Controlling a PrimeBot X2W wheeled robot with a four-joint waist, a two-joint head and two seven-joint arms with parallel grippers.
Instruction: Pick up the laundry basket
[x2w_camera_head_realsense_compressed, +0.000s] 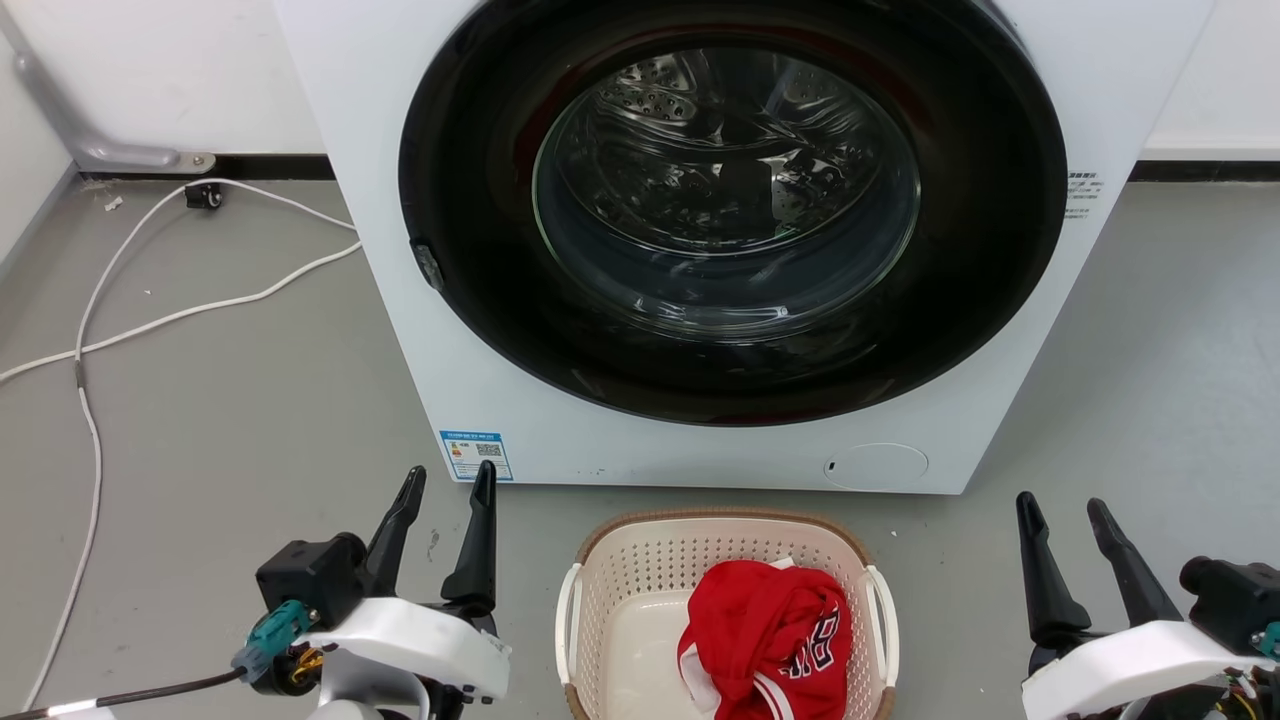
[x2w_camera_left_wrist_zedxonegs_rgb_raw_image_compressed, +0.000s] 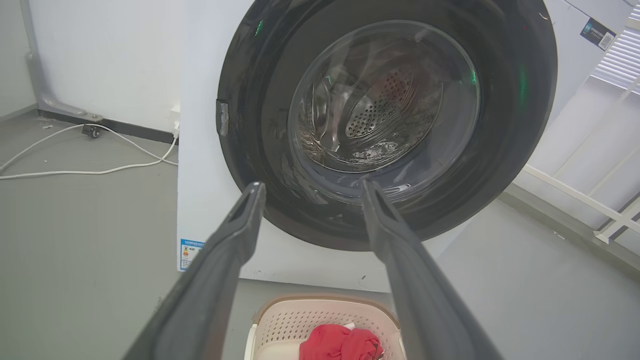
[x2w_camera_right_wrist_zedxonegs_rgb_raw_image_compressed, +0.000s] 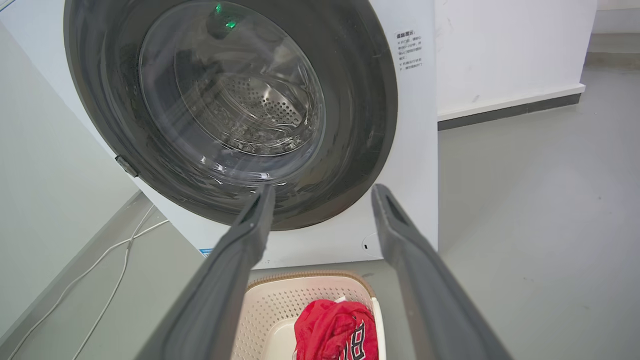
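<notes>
Approach step, with left tool (x2w_camera_head_realsense_compressed: 450, 472) and right tool (x2w_camera_head_realsense_compressed: 1060, 502) spread empty either side of laundry basket (x2w_camera_head_realsense_compressed: 640, 570). Next, probably lower to its handles (x2w_camera_head_realsense_compressed: 568, 620).

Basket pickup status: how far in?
Done: nothing yet. The laundry basket sits on the floor before the washing machine, a red garment inside. In hand: nothing; the left gripper and right gripper are open, either side of the basket, clear of its white handles. Left: reach the handles, grip, lift.
</notes>
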